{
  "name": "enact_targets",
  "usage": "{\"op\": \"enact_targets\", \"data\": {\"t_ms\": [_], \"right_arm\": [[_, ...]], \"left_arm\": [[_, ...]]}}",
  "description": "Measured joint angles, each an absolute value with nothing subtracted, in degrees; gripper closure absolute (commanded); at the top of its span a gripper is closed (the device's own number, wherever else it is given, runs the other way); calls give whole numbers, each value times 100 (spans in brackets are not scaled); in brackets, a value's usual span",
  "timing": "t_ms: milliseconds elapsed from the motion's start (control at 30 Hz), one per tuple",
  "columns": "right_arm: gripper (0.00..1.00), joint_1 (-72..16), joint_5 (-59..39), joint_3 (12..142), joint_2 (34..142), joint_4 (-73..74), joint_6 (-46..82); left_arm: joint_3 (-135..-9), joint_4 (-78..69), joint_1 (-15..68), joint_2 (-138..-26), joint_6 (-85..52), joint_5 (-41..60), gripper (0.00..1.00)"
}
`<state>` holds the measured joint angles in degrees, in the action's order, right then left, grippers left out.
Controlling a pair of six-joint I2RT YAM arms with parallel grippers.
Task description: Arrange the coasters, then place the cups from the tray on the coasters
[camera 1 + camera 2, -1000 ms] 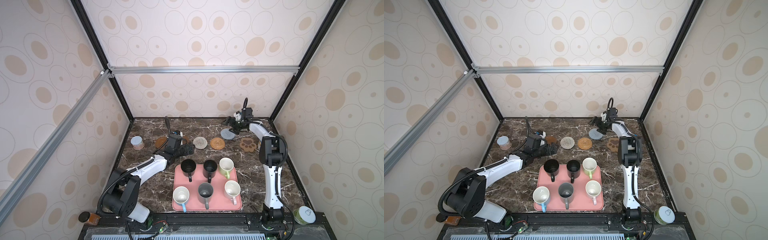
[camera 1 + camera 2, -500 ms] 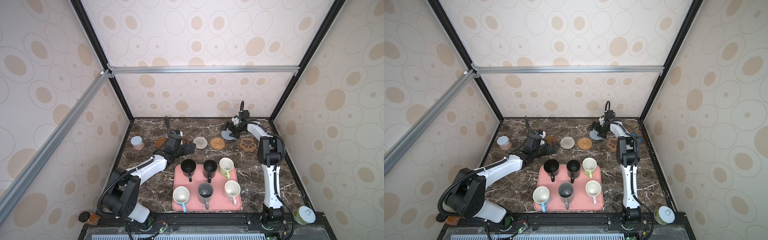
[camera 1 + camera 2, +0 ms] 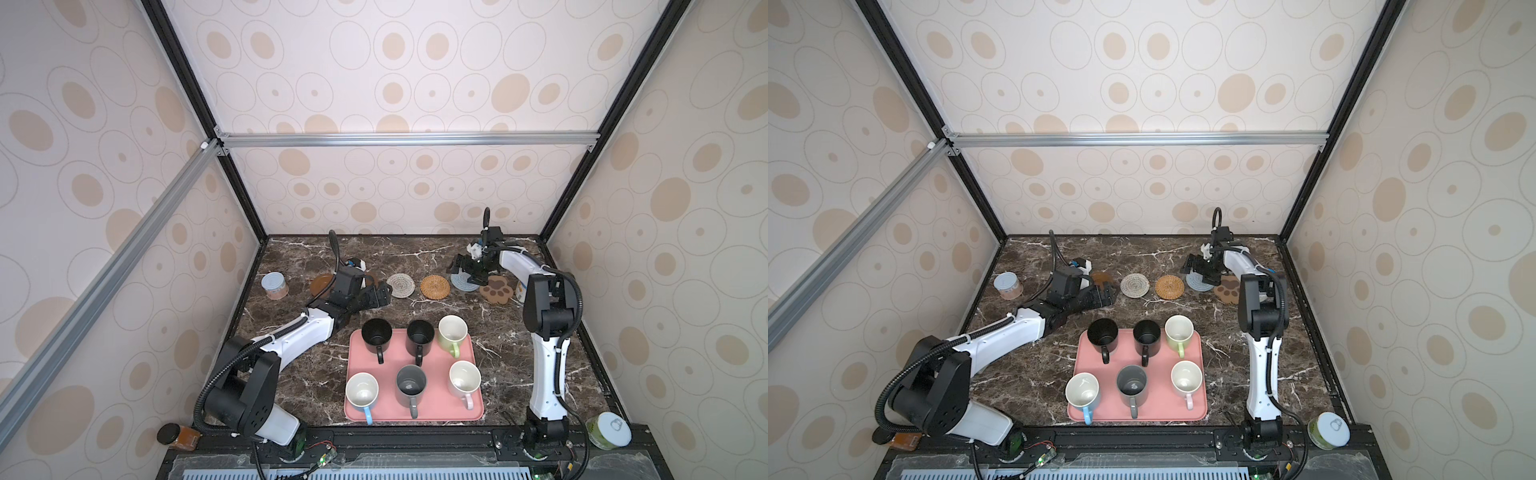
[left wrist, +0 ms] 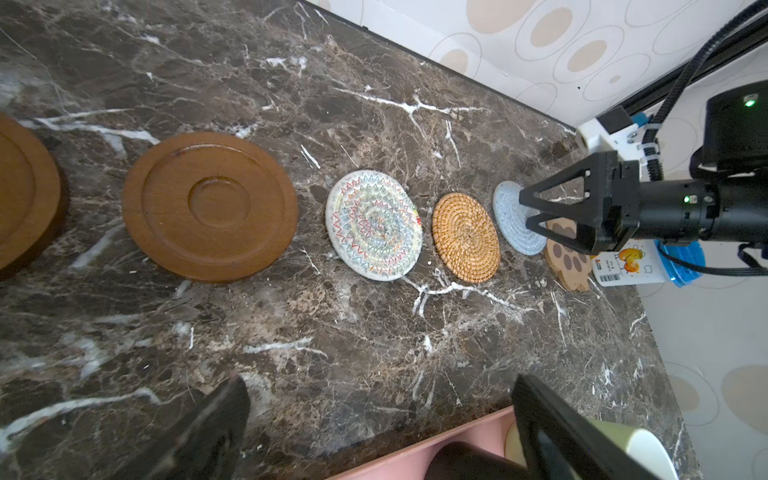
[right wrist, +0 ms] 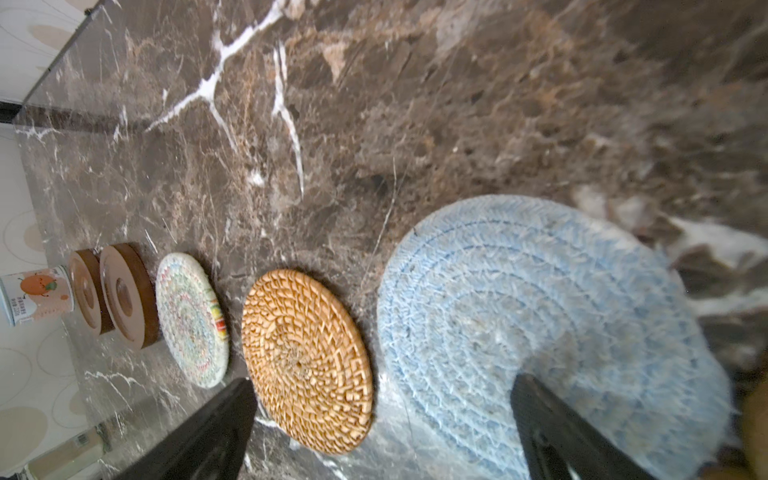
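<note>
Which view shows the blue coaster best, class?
The right wrist view: the blue coaster fills much of the frame, weave clear. The left wrist view shows it small, partly behind the right end effector. In both top views it is tiny and partly covered.

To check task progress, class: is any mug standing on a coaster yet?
No, all six mugs stand on the pink tray, and the coasters on the marble table carry none.

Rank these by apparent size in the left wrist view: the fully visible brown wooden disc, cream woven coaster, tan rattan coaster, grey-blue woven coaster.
1. brown wooden disc
2. cream woven coaster
3. tan rattan coaster
4. grey-blue woven coaster, partly covered
Nearer ones look bigger, so true sizes stay unsure.
</note>
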<state>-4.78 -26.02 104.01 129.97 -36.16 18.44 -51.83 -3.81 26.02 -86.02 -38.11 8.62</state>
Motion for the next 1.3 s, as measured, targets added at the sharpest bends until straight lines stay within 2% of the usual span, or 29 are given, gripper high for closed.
{"op": "enact_targets", "data": {"t_ms": [433,1300], "right_arm": [[0,-478,-2587,9684,12536,-3618,1597],[0,-478,-2670,9520,12368,-3782,1575]], "left_arm": [[-5194,-386,2602,-8602,-3815,864,0],[-5194,-419,2602,-8602,-3820,867,0]]}}
